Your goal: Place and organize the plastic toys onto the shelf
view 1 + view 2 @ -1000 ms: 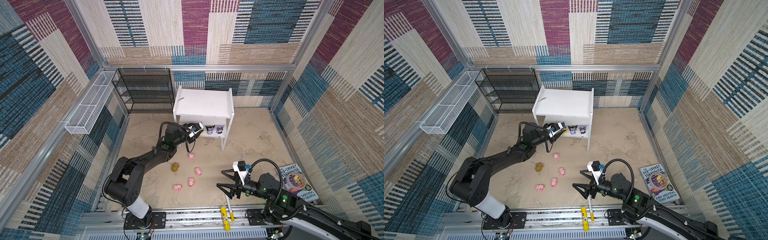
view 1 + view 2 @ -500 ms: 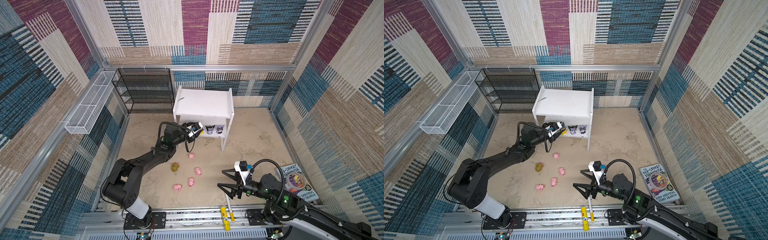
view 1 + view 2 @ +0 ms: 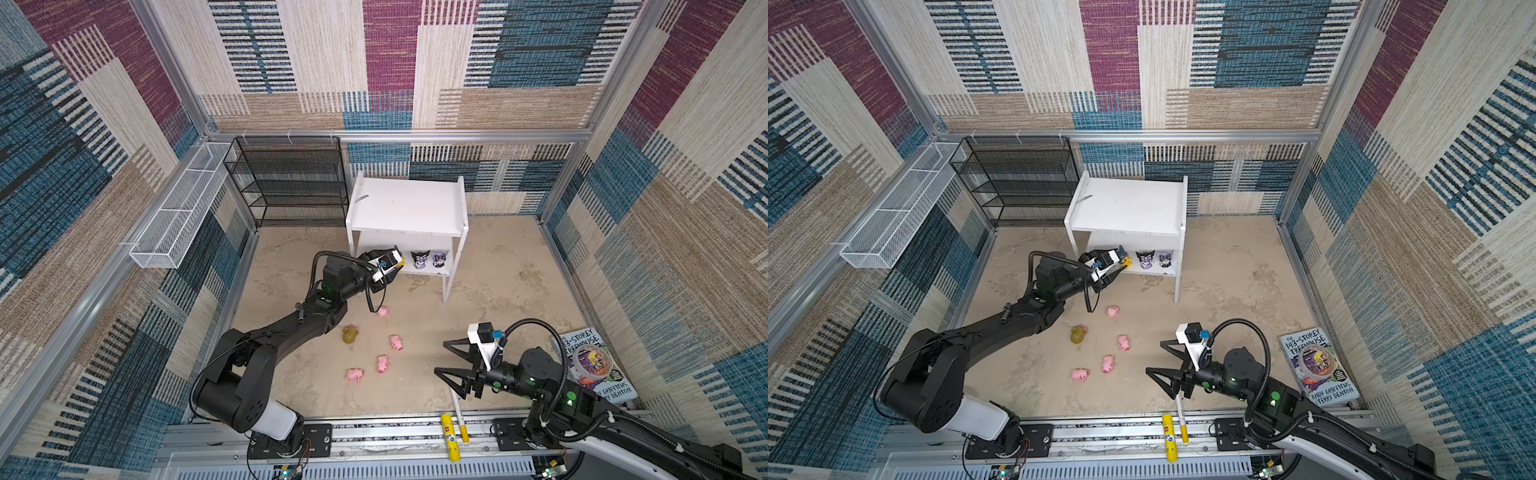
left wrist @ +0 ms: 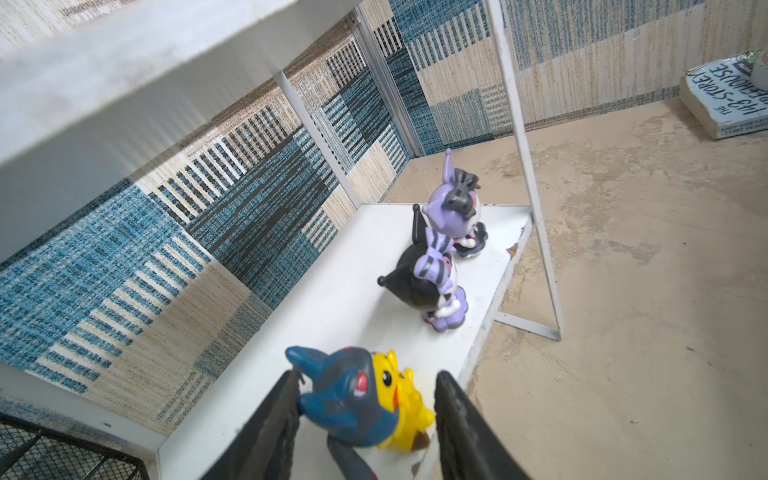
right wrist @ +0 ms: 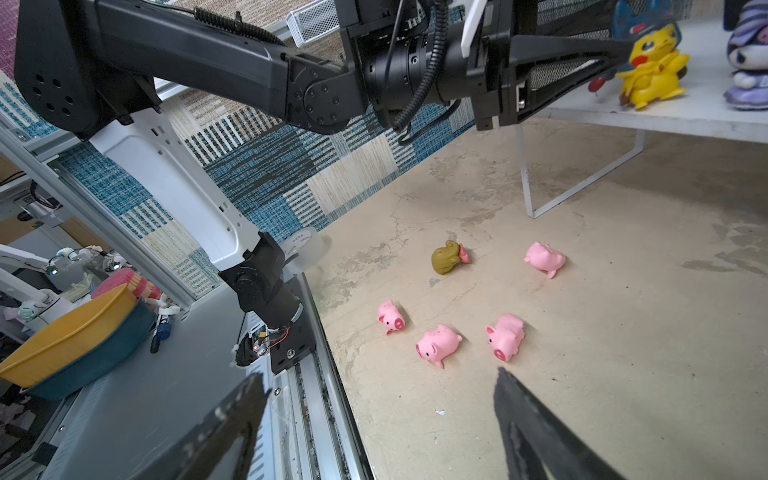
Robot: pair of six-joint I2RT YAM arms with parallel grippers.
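Fingers (image 4: 278,415) of left gripper (image 4: 368,374) are parted around yellow blue-hooded figure (image 4: 357,399), set on lower shelf (image 4: 332,299) board — straight pull-back is advised, hood left unsnagged; right gripper (image 3: 440,356) gapes empty.

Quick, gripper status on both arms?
Left gripper: open, jaws loose around the yellow figure with blue hood standing on the shelf.
Right gripper: open, holding nothing.

place: robot lab test cell | signs: aluminium frame (image 3: 415,135), fabric-covered walls (image 3: 390,62), robot arms (image 3: 291,328) on base rail (image 3: 374,430)
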